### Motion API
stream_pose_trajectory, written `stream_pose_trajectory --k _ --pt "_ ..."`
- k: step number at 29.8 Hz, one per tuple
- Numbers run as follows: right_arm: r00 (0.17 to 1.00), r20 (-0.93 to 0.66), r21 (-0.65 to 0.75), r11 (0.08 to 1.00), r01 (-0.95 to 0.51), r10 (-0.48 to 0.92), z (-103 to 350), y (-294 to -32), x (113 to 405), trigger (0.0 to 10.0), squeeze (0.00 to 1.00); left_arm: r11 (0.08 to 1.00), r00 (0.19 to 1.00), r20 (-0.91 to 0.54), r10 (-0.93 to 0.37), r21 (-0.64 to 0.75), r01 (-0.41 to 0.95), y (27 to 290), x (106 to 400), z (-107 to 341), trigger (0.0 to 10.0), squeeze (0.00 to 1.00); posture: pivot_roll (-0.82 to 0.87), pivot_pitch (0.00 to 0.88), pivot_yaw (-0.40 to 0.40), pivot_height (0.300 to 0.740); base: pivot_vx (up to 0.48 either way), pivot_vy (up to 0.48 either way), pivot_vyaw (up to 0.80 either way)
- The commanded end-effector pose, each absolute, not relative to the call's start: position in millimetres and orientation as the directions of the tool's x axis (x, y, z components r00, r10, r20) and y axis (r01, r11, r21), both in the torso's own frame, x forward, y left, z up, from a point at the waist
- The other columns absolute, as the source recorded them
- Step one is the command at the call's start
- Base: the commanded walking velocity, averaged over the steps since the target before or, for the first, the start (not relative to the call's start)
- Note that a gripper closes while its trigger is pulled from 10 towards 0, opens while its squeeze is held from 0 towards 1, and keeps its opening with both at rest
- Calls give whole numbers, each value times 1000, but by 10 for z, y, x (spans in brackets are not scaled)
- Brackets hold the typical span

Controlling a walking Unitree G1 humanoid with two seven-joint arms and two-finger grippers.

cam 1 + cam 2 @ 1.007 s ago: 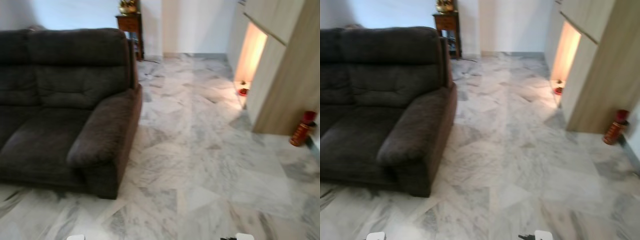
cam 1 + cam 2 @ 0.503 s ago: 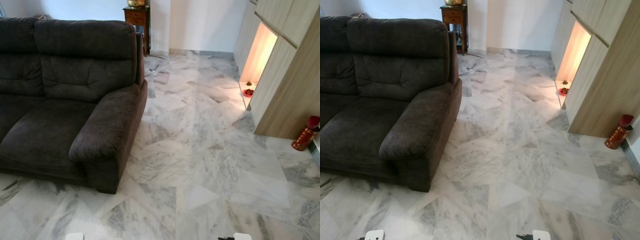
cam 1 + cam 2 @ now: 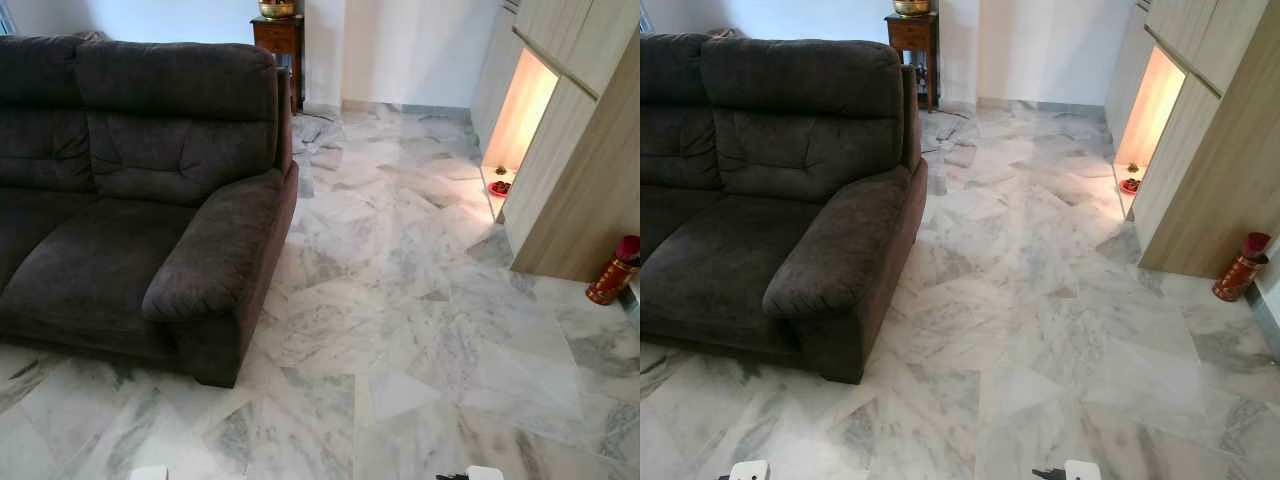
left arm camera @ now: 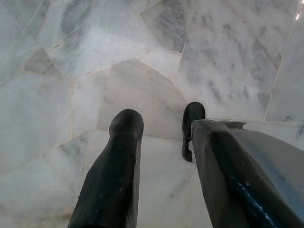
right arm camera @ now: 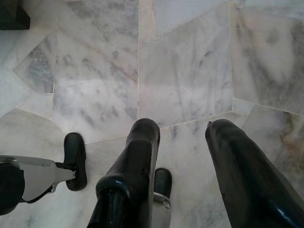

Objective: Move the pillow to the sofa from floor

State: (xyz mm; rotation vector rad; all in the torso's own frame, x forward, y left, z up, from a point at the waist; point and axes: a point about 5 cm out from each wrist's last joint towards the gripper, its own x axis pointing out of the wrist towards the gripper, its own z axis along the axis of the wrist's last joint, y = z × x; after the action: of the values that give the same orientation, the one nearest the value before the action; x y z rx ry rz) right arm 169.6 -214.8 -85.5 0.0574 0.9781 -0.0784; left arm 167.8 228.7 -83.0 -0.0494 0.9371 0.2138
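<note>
A dark grey, plush fabric sofa [image 3: 140, 190] with a tufted back and a thick rounded armrest stands on a polished white marble floor [image 3: 400, 340] veined in grey and laid in irregular angular slabs. Behind the sofa's far end is a small dark wooden side table [image 3: 278, 35]; across the floor from the sofa runs a light wood-grain cabinet [image 3: 580, 140] with a warmly lit niche, and a red cylindrical canister [image 3: 612, 272] stands just beside its near corner. Where the pillow lies cannot be told. The left end effector [image 4: 161, 135] hangs over bare marble, its two long black fingers spread apart; the right end effector [image 5: 183, 142] likewise hangs spread over the floor.
</note>
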Motion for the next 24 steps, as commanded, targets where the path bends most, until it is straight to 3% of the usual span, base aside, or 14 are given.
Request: stream_pose_trajectory --k 1,14,24 --pt "561 -828 121 971 204 -15 -865 -1896 1784 10000 0 990 514 -848 131 87 -108 2199 1724 -846 10000 0 21 91 81 740 0 307 0" --pt "583 -812 118 983 138 16 -823 -1697 1916 10000 0 990 509 -849 138 104 -95 2213 1713 -848 10000 0 22 102 82 740 0 323 88" --pt "585 -811 146 973 179 14 -813 -1606 1953 10000 0 989 508 -850 143 104 -105 2228 1705 -849 10000 0 23 105 84 740 0 350 59"
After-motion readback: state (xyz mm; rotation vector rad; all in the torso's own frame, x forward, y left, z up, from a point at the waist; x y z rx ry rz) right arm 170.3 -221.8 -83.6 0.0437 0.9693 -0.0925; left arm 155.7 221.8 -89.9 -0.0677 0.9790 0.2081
